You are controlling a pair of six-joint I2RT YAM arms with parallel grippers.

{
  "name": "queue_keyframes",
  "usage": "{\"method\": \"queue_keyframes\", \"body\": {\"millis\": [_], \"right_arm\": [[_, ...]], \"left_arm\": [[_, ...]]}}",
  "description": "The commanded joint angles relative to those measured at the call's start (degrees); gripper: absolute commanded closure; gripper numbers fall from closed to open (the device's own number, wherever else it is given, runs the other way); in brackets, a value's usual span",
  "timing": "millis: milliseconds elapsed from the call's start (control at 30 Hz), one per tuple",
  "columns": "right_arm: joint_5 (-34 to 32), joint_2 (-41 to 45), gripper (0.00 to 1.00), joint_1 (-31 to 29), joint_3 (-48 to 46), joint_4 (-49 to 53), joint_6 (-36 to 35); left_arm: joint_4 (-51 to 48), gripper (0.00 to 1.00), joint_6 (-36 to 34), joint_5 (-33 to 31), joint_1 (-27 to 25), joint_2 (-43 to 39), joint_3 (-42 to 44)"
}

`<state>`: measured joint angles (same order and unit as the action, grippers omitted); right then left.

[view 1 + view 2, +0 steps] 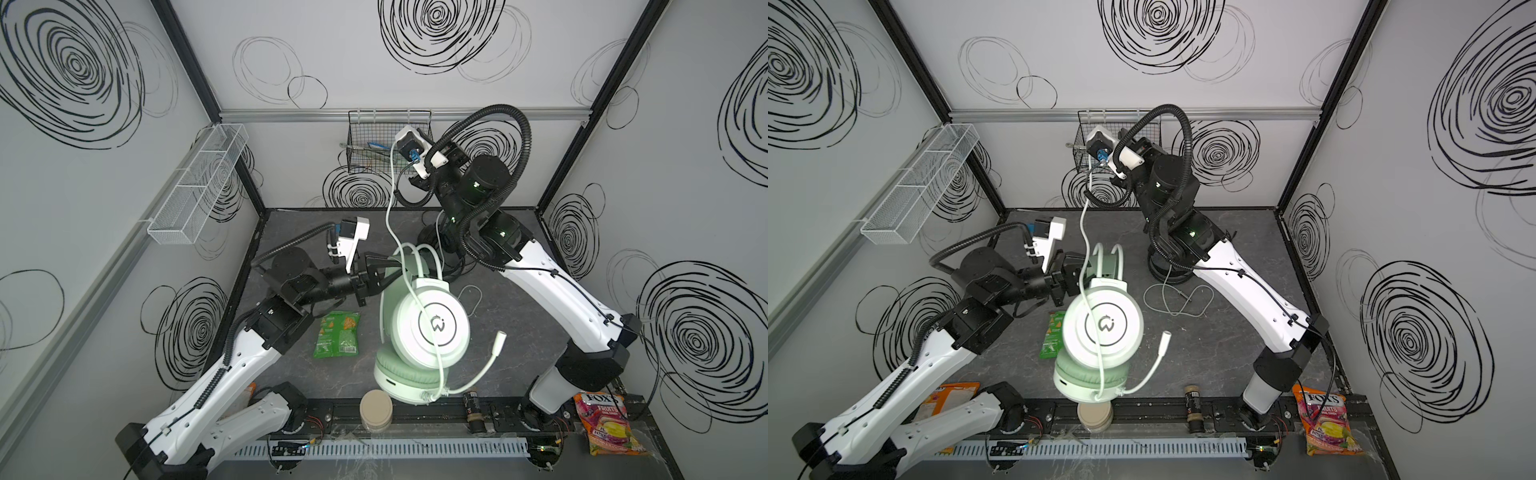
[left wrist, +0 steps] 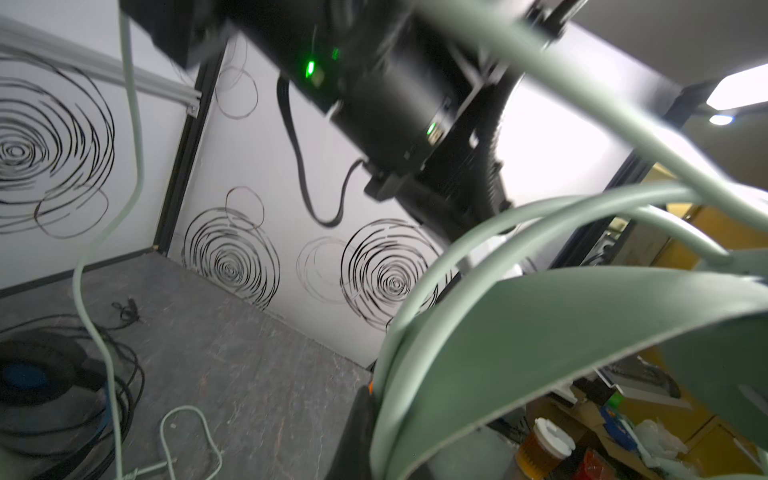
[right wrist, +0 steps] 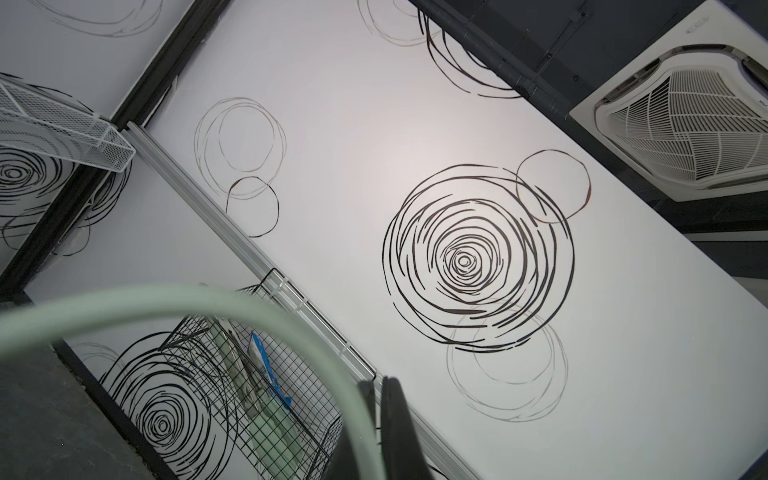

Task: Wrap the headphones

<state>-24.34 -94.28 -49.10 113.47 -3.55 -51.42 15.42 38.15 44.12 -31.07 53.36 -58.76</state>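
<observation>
Mint-green headphones [image 1: 432, 328] hang above the counter [image 1: 519, 332], headband [image 1: 1106, 264] clamped in the left pincer [image 1: 386, 272], while the raised right pincer [image 3: 376, 386] pinches the pale cable [image 1: 388, 216], best kept taut for tidy winding.

Left arm extended high toward centre, left gripper [image 1: 392, 268] jaws closed. Right arm raised rearward, right gripper [image 3: 377, 390] upturned, jaws closed.
</observation>
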Motion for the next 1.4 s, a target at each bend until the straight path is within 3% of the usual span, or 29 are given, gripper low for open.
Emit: {"method": "queue_keyframes", "body": {"millis": [0, 200, 400, 600, 900, 1033, 1367], "right_arm": [[-1.8, 1.9, 1.0, 0.2, -0.1, 0.1, 2.0], [-3.1, 2.2, 1.0, 0.2, -0.3, 2.8, 3.4], [-4.9, 3.1, 1.0, 0.1, -0.6, 6.9, 6.4], [-2.0, 5.8, 1.0, 0.0, -4.7, 7.6, 10.6], [4.5, 9.0, 1.0, 2.8, -11.5, 6.9, 18.5], [7.5, 10.3, 1.0, 2.9, -15.9, 5.3, 20.6], [7.8, 14.0, 1.0, 1.1, -22.2, 5.4, 21.4]], "left_arm": [[14.4, 1.0, 11.1, 3.2, 3.1, -1.8, -0.8], [20.4, 1.0, 15.5, 0.4, 4.4, -2.3, -0.1], [23.0, 1.0, 18.7, -10.7, 9.0, -2.9, -0.4], [30.3, 1.0, 24.3, -17.8, 9.4, -1.8, 0.6], [19.4, 1.0, 21.8, -26.7, 14.3, -4.1, -2.6], [9.3, 1.0, 17.1, -32.4, 14.2, -3.3, -7.7], [-3.5, 1.0, 11.6, -44.3, 14.3, 0.5, -14.5]]}}
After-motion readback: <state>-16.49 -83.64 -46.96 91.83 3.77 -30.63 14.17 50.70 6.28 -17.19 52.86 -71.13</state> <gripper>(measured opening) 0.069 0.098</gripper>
